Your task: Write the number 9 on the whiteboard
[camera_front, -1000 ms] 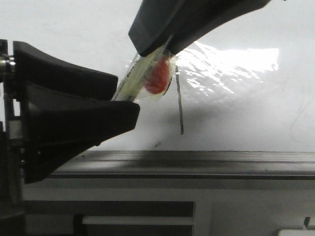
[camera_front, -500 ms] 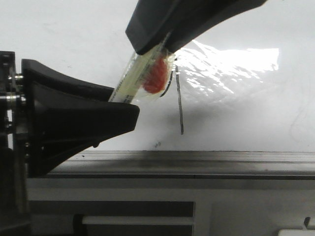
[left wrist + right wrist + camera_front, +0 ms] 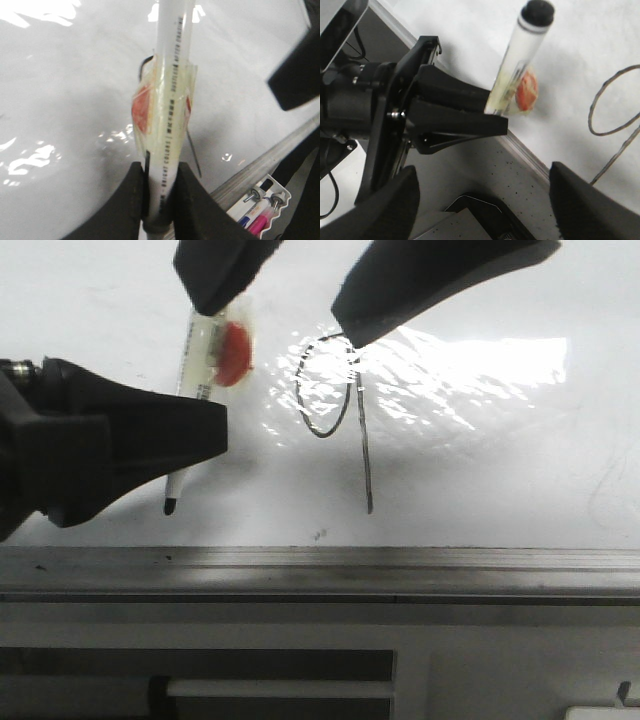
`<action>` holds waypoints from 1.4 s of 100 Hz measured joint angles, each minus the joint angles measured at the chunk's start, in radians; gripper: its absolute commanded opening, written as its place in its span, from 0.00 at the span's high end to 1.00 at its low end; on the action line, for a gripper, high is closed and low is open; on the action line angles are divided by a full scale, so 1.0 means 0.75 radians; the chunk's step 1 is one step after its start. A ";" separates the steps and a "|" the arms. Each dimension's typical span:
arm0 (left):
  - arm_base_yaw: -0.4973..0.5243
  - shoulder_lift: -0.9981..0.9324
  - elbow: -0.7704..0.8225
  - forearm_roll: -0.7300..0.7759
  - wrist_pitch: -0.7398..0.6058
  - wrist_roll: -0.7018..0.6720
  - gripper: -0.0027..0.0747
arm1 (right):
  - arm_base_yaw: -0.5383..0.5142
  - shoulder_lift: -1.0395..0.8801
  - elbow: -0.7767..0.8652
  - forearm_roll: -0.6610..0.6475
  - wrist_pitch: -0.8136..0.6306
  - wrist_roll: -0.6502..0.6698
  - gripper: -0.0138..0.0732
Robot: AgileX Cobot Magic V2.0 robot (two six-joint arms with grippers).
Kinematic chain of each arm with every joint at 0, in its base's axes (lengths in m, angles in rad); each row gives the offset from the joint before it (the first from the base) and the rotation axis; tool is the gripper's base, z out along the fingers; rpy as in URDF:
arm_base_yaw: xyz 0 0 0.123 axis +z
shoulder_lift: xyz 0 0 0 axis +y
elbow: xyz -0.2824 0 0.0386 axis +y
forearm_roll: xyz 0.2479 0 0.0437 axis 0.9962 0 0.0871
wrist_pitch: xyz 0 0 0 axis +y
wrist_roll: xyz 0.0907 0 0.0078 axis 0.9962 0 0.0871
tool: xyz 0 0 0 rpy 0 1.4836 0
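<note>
The number 9 (image 3: pixel 340 410) is drawn in thin black line on the whiteboard (image 3: pixel 500 470), an oval loop with a long straight tail. My left gripper (image 3: pixel 205 430) is shut on a clear-bodied marker pen (image 3: pixel 200 350) with a red taped blob, left of the 9, its tip pointing down just off the board. In the left wrist view my left gripper (image 3: pixel 160 172) grips the pen (image 3: pixel 170 75), which hides most of the 9 (image 3: pixel 194 155). My right gripper (image 3: pixel 280 320) is open and empty above the 9. It shows wide open in its wrist view (image 3: pixel 487 200), with the pen (image 3: pixel 520 60) and 9 (image 3: pixel 610 105) beyond.
A grey metal ledge (image 3: pixel 400 565) runs along the board's lower edge. A white tray (image 3: pixel 260 205) with spare markers sits below the ledge. Film glare (image 3: pixel 470 370) covers the board right of the 9.
My right gripper has opened and let go of the pen. My left gripper has carried the pen to the left, uncovering the 9's loop.
</note>
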 measured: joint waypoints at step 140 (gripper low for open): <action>-0.005 -0.130 -0.200 -0.232 0.625 -0.090 0.99 | 0.000 0.000 0.000 0.000 0.062 0.000 0.29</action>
